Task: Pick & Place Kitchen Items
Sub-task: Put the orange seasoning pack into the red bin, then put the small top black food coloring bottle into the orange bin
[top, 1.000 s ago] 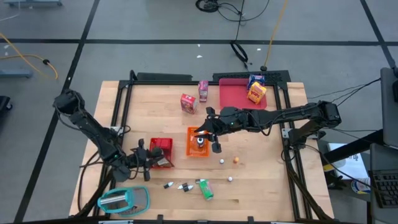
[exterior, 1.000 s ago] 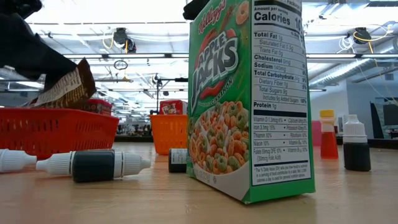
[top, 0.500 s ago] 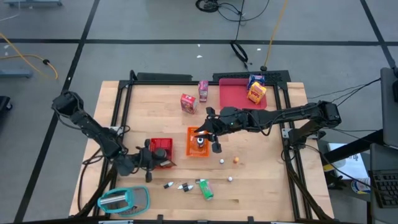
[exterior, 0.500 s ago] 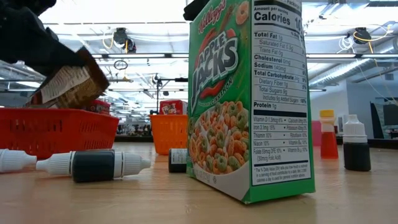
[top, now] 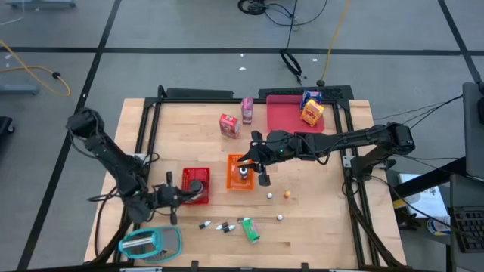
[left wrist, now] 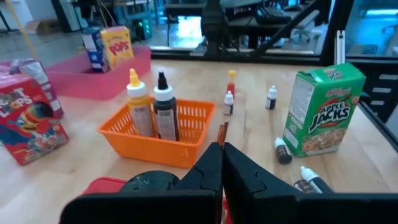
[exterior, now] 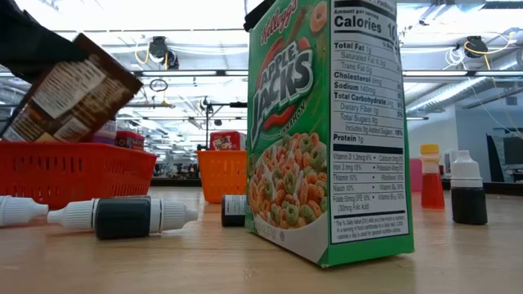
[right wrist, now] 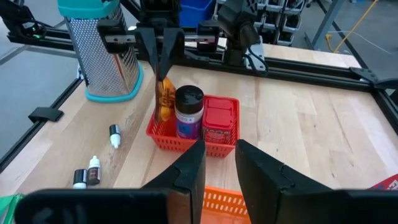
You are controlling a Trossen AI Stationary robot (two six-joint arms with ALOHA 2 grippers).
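Your left gripper [top: 168, 197] has its jaws clamped tight on a thin brown packet [exterior: 69, 90], held edge-up just over the near-left rim of the red bin [top: 196, 187]. The right gripper [top: 253, 168] hangs over the orange bin [top: 240, 173], jaws slightly apart and empty, so the left one's the nearer.

A pale wooden plank tabletop [top: 318, 227] edged by a black metal frame [top: 197, 94] stands on a grey floor [top: 189, 30] crossed by dark lines, where a yellow cable [top: 30, 66] and black cables [top: 291, 60] lie loose. Seen from table height, the room behind opens into a bright workshop with a white ceiling, long strip lights [exterior: 458, 86] and hanging fixtures [exterior: 159, 51]. Beyond the far edge stand dark desks and equipment [left wrist: 261, 25].
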